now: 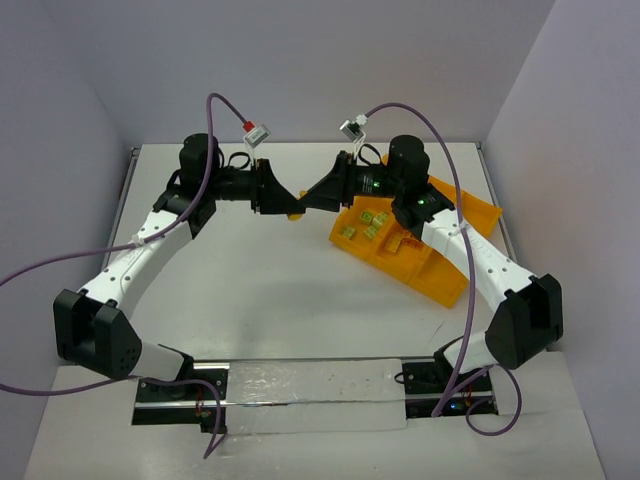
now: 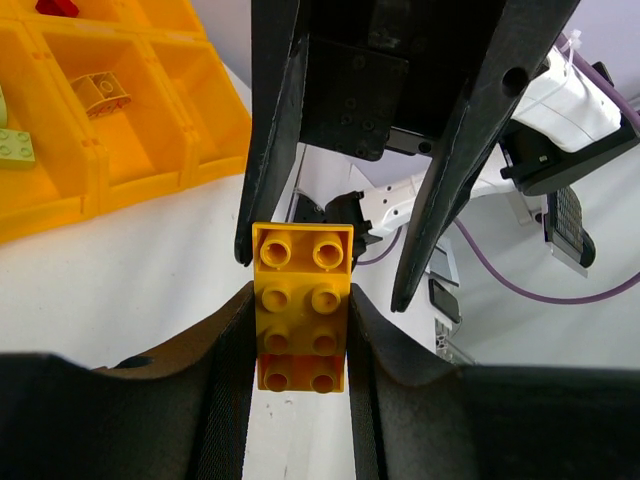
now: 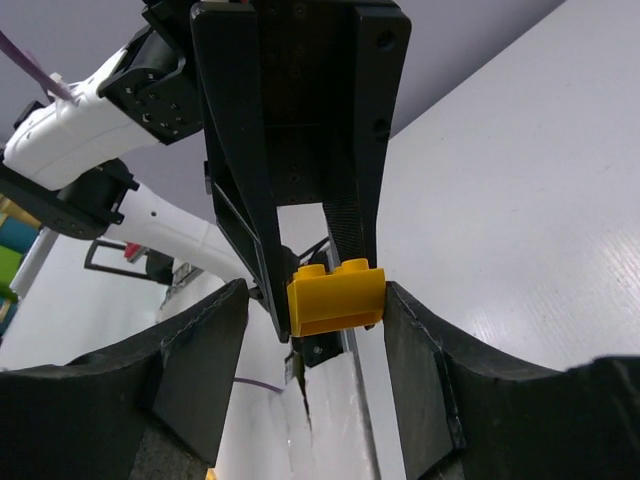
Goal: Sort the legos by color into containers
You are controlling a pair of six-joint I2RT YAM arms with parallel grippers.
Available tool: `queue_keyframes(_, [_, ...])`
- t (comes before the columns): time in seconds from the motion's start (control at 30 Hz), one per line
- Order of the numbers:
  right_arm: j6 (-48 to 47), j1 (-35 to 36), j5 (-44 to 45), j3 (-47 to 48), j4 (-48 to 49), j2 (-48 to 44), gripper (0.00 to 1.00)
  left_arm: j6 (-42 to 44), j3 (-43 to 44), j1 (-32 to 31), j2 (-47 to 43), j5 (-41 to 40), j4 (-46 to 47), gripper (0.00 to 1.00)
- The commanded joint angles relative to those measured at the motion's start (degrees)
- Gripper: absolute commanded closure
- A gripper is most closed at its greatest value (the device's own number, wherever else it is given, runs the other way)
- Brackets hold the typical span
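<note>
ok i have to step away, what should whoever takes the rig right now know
Left claw: shut on a yellow lego, held over the table between the arms.
Right claw: open, fingers around the lego's free end, with a gap on one side.
Tray: on the right. Light green legos, a yellow brick and a red brick lie in separate compartments.
Done: those are sorted.
Left: the held yellow lego probably goes in with the yellow brick.

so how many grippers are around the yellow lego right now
2. The left gripper is shut on the yellow lego; the right gripper faces it, its jaws open on either side of the lego's other end, not yet clamped.
</note>
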Motion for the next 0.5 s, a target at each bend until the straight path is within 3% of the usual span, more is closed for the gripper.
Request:
queue_keyframes(0.0, [1.55,0.66,-2.39,1.71,5.59,0.29,0.45,1.39,1.04,-0.37,-1.90,1.28,1.17,1.00])
queue_keyframes(0.1, [1.62,0.71,-2.33,1.44,5.69,0.20,0.55,1.52,1.20,-0.37,-1.94,1.30,0.92,1.00])
queue_keyframes(0.3, [2.27,0.71,-1.70,0.23,6.86,-0.38,0.97,1.84,1.33,-0.37,-2.19,1.35,0.45,1.00])
queue_keyframes(0.4, [2.33,0.71,-1.29,-0.01,7.01,-0.52,1.00,2.43,1.41,-0.37,-2.45,1.20,0.02,1.00])
queue_keyframes(0.47, [1.63,0.71,-0.09,-0.16,6.18,-0.76,1.00,3.49,1.55,-0.37,-2.86,1.37,-0.83,0.85])
